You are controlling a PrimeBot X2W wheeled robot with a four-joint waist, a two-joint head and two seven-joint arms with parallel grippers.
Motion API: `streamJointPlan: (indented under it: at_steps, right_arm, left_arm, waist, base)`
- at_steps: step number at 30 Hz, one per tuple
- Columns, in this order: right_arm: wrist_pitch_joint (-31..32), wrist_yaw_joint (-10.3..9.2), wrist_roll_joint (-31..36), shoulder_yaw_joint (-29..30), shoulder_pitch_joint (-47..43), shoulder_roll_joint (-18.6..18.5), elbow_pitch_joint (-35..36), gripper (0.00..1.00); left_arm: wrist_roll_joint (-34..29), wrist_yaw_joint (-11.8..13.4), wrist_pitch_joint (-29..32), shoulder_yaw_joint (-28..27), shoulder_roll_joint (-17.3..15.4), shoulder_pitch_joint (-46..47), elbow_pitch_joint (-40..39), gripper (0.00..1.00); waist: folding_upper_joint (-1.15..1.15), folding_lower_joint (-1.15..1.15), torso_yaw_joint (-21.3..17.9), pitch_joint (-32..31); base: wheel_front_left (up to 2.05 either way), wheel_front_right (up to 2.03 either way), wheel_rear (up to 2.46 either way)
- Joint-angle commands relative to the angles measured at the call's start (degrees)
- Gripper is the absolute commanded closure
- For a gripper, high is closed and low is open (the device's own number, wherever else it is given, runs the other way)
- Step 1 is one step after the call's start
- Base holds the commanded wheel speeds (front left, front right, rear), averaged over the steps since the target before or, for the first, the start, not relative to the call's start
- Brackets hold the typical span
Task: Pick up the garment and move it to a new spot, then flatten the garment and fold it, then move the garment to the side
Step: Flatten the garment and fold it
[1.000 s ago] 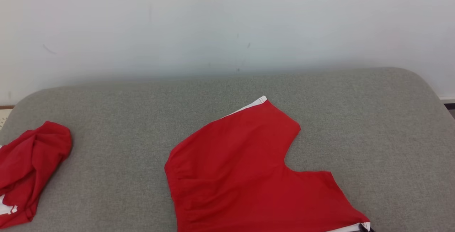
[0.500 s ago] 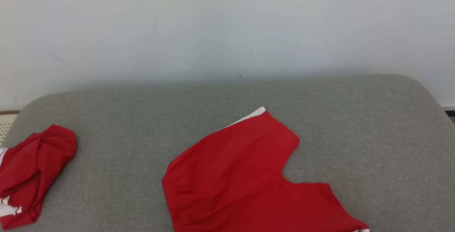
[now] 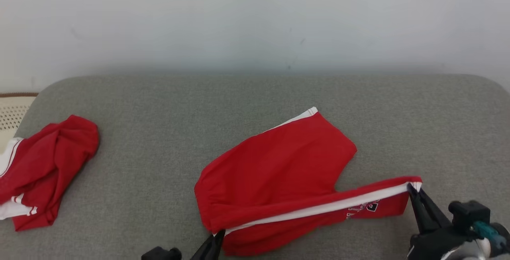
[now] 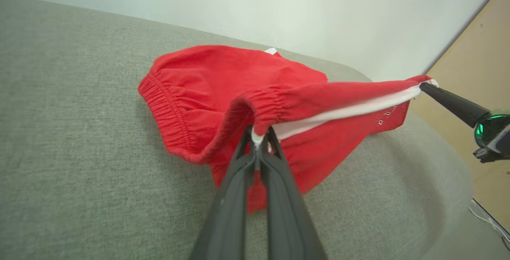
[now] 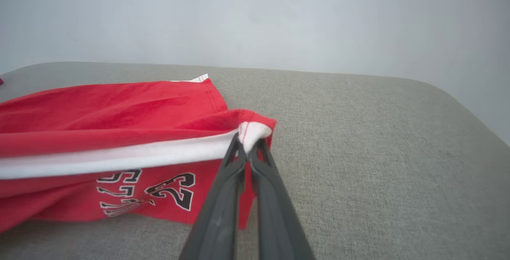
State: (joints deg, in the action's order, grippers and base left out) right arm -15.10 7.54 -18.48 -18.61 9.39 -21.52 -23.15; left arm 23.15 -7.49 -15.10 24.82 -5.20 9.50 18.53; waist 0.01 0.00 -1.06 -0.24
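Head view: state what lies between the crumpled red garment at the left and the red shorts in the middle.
Only bare grey cushion separates the crumpled garment from the shorts, as the head view shows.

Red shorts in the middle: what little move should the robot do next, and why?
Probably carry the lifted edge away from itself, over the flat half, and lower it. The left gripper pinches the waistband and the right gripper the striped hem of the red shorts, stretched taut between them, while the far leg lies flat on the grey cushion.
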Motion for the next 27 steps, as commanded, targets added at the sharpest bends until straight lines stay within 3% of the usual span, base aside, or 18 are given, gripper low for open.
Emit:
streamJointPlan:
  at_steps: [1,13,20,27]
  right_arm:
    - [-0.05,-0.11,0.28,-0.31,1.54,-0.59,-0.44,1.0]
    - [-0.05,-0.11,-0.64,-4.42,21.17,-3.81,-8.54,1.0]
    - [-0.05,-0.11,-2.05,-10.57,29.69,-4.98,-13.04,1.0]
    - [-0.04,-0.1,-4.02,-16.65,36.88,-5.5,-19.44,1.0]
  left_arm:
    - [0.7,0.07,-0.08,0.06,-0.18,0.91,-0.03,1.0]
    - [2.86,0.07,-0.09,-0.32,2.01,13.94,-0.25,1.0]
    - [4.42,0.06,-0.08,-1.66,2.25,18.97,0.19,1.0]
    - [5.41,0.06,-0.08,0.85,2.24,22.13,2.1,1.0]
  waist:
    - [-0.01,0.0,2.14,2.18]
    - [-0.01,0.0,8.02,12.85]
    - [-0.01,0.0,9.49,17.15]
    - [-0.01,0.0,10.62,20.22]
  base:
    - [0.0,0.0,0.0]
    - [0.0,0.0,0.0]
    - [0.0,0.0,0.0]
    - [0.0,0.0,0.0]
